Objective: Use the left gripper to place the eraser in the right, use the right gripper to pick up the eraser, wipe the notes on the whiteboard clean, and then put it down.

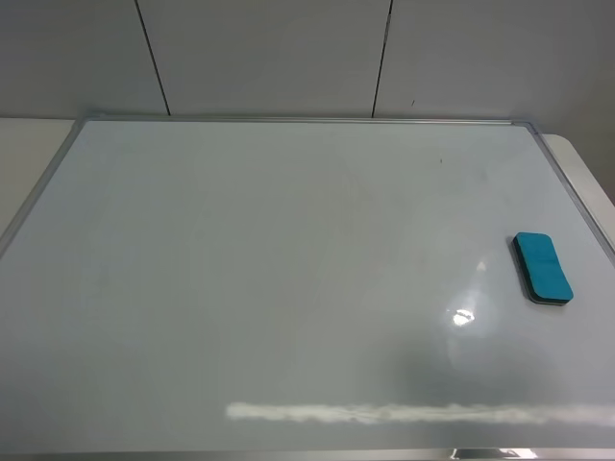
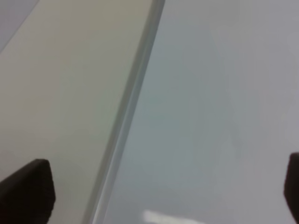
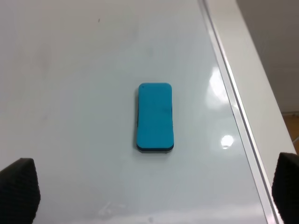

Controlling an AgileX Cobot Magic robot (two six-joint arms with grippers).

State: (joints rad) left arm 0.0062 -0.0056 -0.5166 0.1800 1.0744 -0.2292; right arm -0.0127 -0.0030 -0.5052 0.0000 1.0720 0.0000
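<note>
Looks like an office or lab: a large aluminium-framed whiteboard (image 1: 288, 279) flat on a pale tabletop (image 1: 29, 144), grey panelled wall (image 1: 269, 53) behind.

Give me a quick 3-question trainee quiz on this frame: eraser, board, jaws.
1. True or false: the eraser lies flat on the whiteboard, near its right edge.
2. What colour is the eraser's top? A) red B) teal C) yellow
3. Fill in: the right gripper has its jaws ____, with the eraser lying ahead of them, not held.

Key: 1 true; 2 B; 3 open.
</note>
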